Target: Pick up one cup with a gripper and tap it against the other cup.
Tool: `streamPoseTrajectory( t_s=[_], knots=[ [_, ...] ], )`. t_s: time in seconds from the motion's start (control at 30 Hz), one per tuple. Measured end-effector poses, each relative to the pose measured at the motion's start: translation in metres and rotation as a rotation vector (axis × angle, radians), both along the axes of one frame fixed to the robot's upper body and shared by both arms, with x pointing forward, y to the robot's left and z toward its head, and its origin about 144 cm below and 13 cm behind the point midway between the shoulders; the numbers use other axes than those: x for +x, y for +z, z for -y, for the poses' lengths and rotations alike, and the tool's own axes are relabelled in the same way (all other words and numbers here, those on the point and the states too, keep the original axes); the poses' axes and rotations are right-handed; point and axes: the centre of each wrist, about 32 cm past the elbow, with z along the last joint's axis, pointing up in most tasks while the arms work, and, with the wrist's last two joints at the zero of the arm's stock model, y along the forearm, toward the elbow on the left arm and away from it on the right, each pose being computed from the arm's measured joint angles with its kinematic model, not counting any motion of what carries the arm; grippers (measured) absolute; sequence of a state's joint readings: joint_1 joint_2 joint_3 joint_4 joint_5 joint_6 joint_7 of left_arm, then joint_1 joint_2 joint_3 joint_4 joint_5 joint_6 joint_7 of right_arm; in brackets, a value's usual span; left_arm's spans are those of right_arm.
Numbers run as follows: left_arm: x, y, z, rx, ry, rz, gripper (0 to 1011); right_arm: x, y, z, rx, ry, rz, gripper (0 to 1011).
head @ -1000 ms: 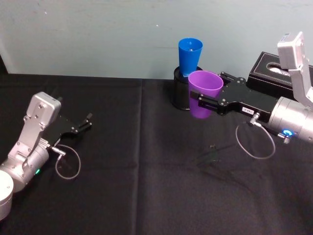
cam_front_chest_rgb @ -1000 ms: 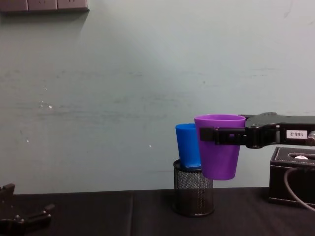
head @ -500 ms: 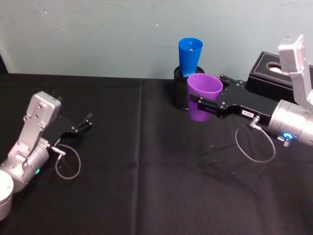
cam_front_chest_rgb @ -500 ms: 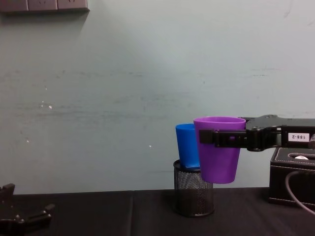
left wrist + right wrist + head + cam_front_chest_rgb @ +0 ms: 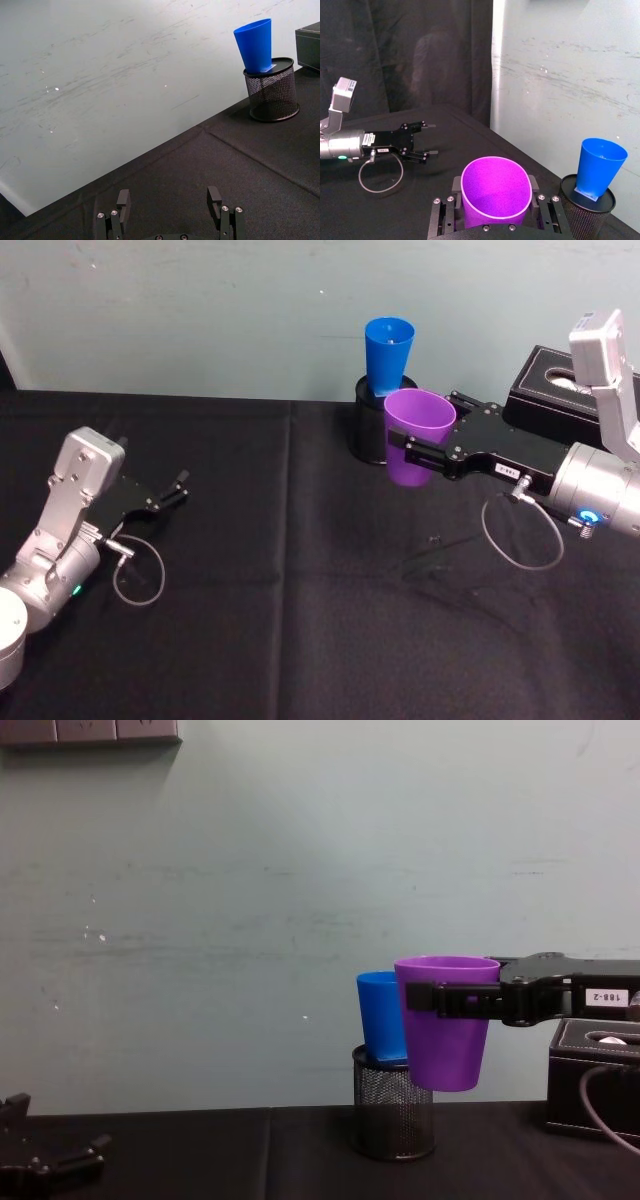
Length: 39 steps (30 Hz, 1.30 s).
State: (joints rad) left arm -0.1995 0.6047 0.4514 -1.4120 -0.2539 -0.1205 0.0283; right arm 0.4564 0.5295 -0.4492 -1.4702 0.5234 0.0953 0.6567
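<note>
While clamped between the right claw [image 5: 418, 450] fingers, the purple cup [image 5: 417, 433] (upright) hangs beside the blue cup [image 5: 387, 354].

A purple cup [image 5: 417, 432] sits in the right claw [image 5: 420, 450], which is black with a small white label on a silver-grey arm with a blue ring light. At its 11 o'clock in the head view, a bright blue cup [image 5: 388, 352] stands on an upturned black wire-mesh pen holder [image 5: 393, 1116]. The tabletop [image 5: 300, 620] is covered in black cloth, the wall pale green-grey, the left claw [image 5: 165, 498] black, and a black box [image 5: 560, 385] lies at 2 o'clock.
</note>
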Motion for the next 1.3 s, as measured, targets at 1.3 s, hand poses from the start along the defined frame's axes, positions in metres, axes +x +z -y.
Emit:
streamPoseTrajectory(
  t_s=[1.3],
  knots=[
    [0.000, 0.000, 0.000, 0.000, 0.000, 0.000, 1005, -0.011, -0.049, 0.003, 0.003, -0.027, -0.007, 741]
  ],
)
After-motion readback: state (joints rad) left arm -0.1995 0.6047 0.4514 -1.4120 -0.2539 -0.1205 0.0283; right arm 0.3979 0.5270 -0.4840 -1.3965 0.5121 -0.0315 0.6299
